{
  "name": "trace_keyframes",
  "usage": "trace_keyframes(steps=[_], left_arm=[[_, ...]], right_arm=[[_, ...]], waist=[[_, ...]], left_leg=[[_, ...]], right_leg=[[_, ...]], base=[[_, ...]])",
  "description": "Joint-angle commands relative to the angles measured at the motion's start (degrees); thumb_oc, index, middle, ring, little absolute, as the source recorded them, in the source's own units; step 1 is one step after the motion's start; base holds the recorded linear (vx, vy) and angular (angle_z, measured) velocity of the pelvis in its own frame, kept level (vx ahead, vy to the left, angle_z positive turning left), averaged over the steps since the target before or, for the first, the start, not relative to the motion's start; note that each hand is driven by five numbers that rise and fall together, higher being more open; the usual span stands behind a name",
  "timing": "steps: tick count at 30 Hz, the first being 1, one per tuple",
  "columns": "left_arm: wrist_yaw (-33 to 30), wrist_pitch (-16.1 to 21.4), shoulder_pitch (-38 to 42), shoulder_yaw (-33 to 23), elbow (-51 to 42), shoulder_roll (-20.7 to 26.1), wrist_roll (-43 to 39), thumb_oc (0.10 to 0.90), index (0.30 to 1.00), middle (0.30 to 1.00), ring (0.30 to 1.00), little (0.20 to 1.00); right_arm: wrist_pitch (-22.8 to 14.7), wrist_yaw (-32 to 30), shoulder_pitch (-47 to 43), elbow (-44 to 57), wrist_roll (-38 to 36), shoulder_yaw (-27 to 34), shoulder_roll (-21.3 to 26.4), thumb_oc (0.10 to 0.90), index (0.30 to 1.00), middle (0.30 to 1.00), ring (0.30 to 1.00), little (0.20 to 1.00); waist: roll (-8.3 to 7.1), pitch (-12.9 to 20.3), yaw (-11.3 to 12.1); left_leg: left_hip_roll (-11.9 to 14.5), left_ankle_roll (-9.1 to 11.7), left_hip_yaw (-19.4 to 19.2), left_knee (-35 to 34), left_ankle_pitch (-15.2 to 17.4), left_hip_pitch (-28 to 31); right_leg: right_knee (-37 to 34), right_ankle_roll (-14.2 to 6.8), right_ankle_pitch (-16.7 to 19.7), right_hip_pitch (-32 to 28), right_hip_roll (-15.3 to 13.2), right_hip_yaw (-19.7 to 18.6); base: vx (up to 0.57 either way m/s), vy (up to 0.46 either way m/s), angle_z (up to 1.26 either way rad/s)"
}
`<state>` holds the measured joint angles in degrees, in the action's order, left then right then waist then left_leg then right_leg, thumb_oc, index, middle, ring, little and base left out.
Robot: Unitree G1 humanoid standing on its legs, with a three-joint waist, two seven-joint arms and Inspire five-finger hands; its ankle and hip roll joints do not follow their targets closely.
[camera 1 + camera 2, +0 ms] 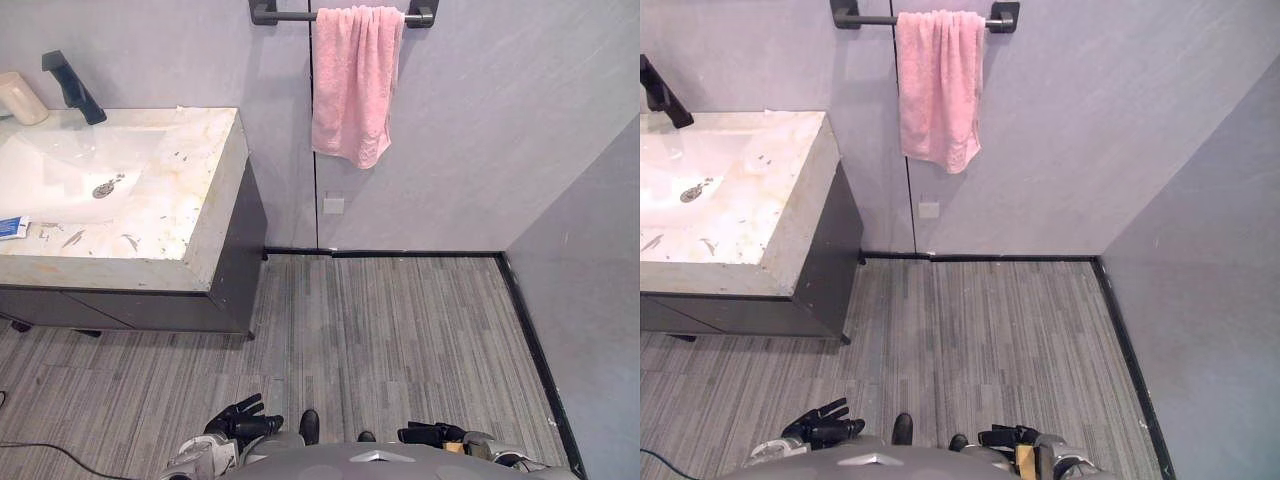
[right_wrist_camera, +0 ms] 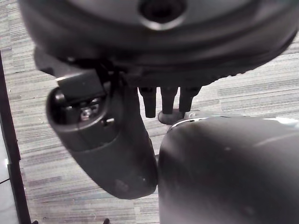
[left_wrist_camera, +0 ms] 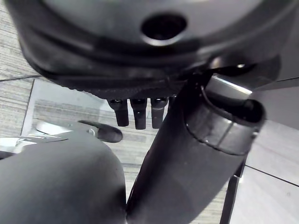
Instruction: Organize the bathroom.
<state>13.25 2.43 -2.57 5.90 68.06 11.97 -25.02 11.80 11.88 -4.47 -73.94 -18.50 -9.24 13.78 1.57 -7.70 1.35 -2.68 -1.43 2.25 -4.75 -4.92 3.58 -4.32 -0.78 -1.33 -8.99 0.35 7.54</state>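
Pink towel (image 1: pixel 355 80) hangs on the rail (image 1: pixel 345 14) at 12 o'clock, sink (image 1: pixel 70 170) at 10. Left hand (image 1: pixel 238 420) and right hand (image 1: pixel 432 435) hang low, fingers released, holding nothing.

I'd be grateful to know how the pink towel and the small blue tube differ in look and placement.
The pink towel hangs draped over the dark wall rail; the blue tube lies flat on the sink counter. The towel is soft, folded cloth and much larger; the tube is small and slim. Neither is touched: the left hand and right hand hang low, open.
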Motion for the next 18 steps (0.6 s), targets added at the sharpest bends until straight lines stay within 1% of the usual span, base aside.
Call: trace_keyframes(steps=[1, 18], left_arm=[[1.8, 0.2, -0.2, 0.9, 2.5, -0.5, -0.1, 0.800, 0.900, 0.900, 0.900, 0.900], [2.0, 0.3, 0.1, 1.0, 3.2, -0.5, -0.3, 0.800, 0.900, 0.900, 0.900, 0.900]], right_arm=[[1.7, 1.3, 1.6, -2.6, 1.1, -2.0, -0.1, 0.800, 0.900, 0.900, 0.900, 0.900], [1.5, 1.7, 1.3, -3.2, 1.0, -2.0, -0.3, 0.800, 0.900, 0.900, 0.900, 0.900]], waist=[[-0.25, -1.2, 0.7], [-0.20, -1.0, 0.8]], left_leg=[[0.6, 0.3, -2.1, 4.3, 6.4, -0.5], [0.6, 0.3, -2.2, 4.1, 6.4, -0.2]], right_leg=[[2.1, -2.7, 0.8, 4.5, -3.6, 2.5], [2.0, -2.7, 0.8, 4.3, -3.6, 2.7]], base=[[0.00, 0.000, 0.00], [0.00, 0.000, 0.00]])
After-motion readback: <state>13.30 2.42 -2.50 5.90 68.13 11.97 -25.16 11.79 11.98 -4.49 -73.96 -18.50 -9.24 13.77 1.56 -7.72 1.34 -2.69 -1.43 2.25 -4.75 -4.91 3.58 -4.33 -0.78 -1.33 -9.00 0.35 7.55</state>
